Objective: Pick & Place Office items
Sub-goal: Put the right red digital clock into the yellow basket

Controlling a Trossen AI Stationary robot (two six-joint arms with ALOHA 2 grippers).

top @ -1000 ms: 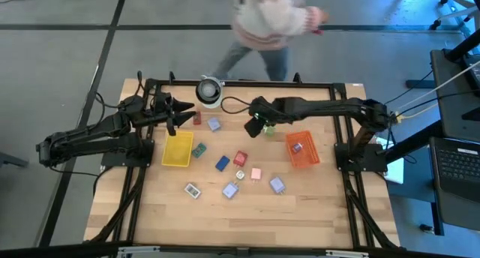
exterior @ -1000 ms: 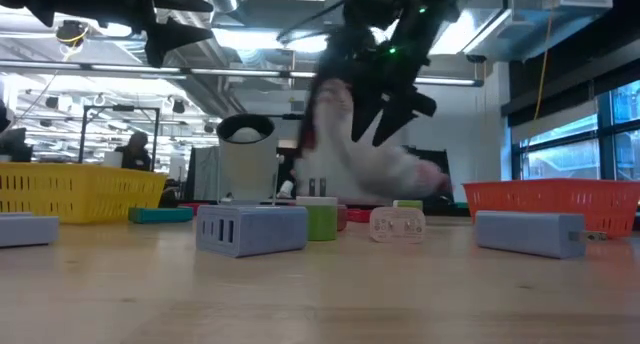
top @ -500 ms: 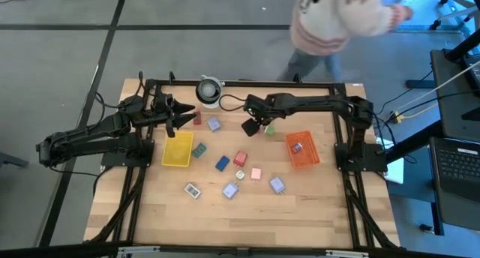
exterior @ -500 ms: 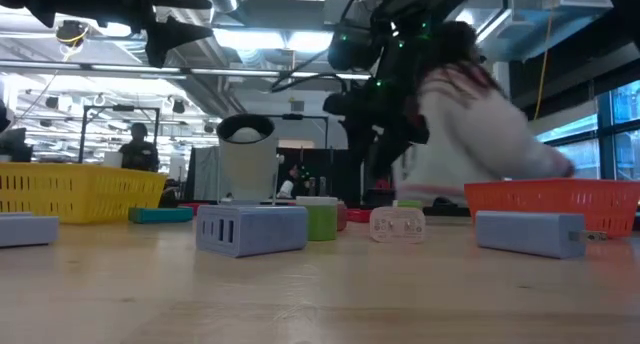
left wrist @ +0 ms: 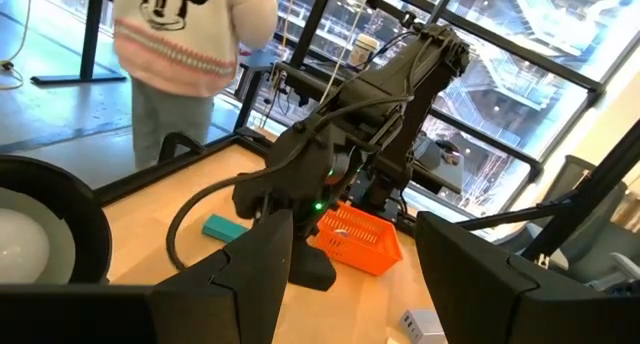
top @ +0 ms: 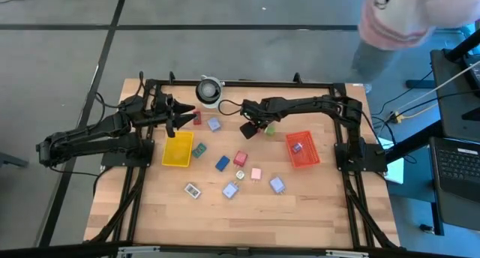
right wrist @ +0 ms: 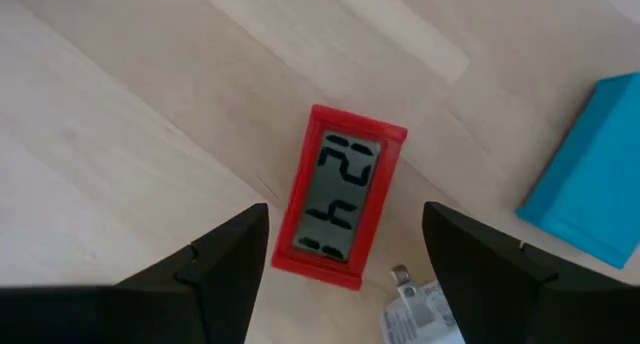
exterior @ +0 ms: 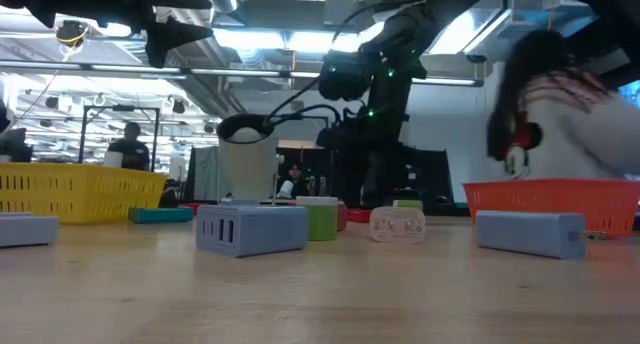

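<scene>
Below my right gripper [right wrist: 345,269], now lowered over the table's middle with fingers spread wider than a second ago, lies the red digital clock [right wrist: 340,195], untouched, so grabbing comes next. My left gripper [top: 174,115] waits open above the yellow tray [top: 178,150].

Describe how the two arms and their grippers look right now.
Both arms are dark, jointed and slim. The left arm ends in a gripper with two pointed black fingers. The right arm has a small green light near its gripper. A black cable loops beside it.
</scene>
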